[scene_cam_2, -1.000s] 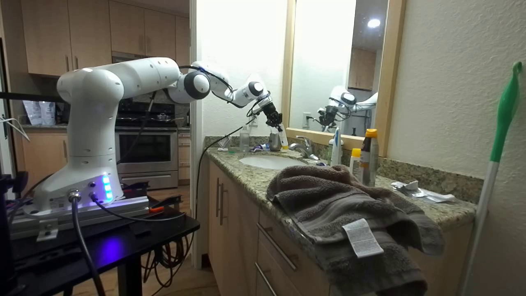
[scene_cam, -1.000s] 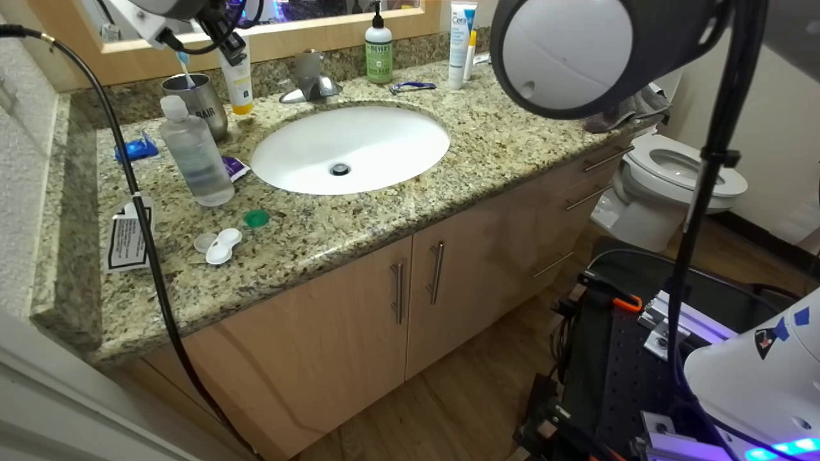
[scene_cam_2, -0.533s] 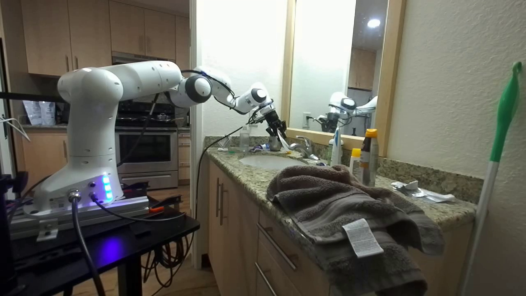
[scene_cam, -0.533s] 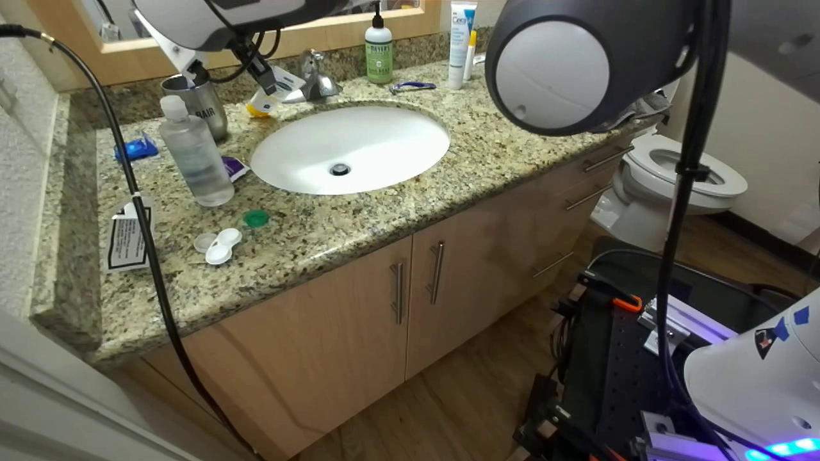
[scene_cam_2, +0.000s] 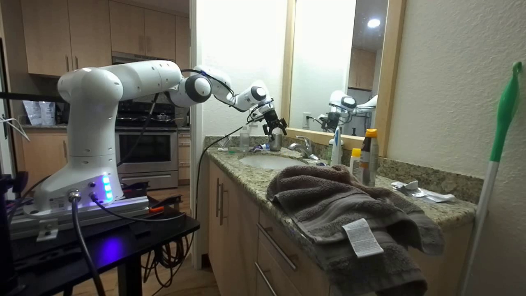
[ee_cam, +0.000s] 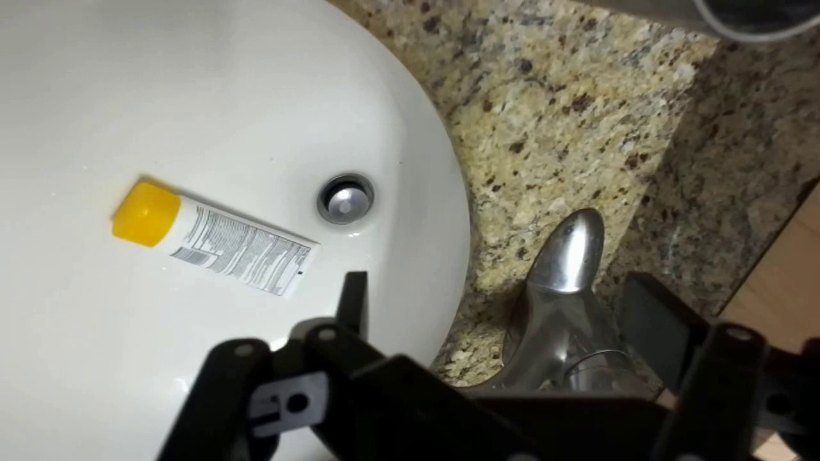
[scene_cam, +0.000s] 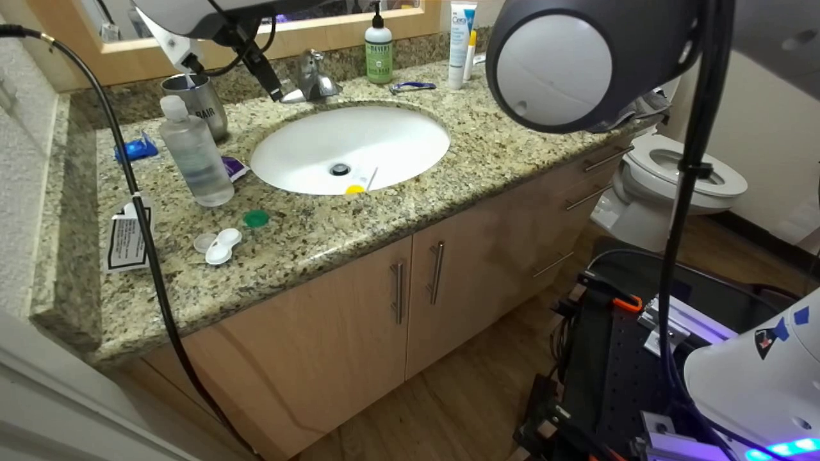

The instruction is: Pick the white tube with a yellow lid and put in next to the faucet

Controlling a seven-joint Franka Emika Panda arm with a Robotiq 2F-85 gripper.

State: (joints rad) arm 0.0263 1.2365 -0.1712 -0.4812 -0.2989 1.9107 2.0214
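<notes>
The white tube with a yellow lid lies on its side in the sink, its printed white body near the drain and its yellow cap farther away. In an exterior view only the cap and a little of the body show over the front rim. My gripper is open and empty, its black fingers spread wide. The silver faucet appears beyond and between them. An exterior view puts the gripper above the counter, left of the faucet. The tube is hidden in that view.
A metal cup and a clear bottle stand left of the sink. Behind it are a green soap bottle and a razor. A taller blue-marked tube stands before a slim yellow-topped one. A towel drapes the counter.
The tube stood upright by the cup, then tilted toward the faucet at the gripper, and now lies in the sink. My gripper moved lower and toward the faucet, and its fingers have opened.
</notes>
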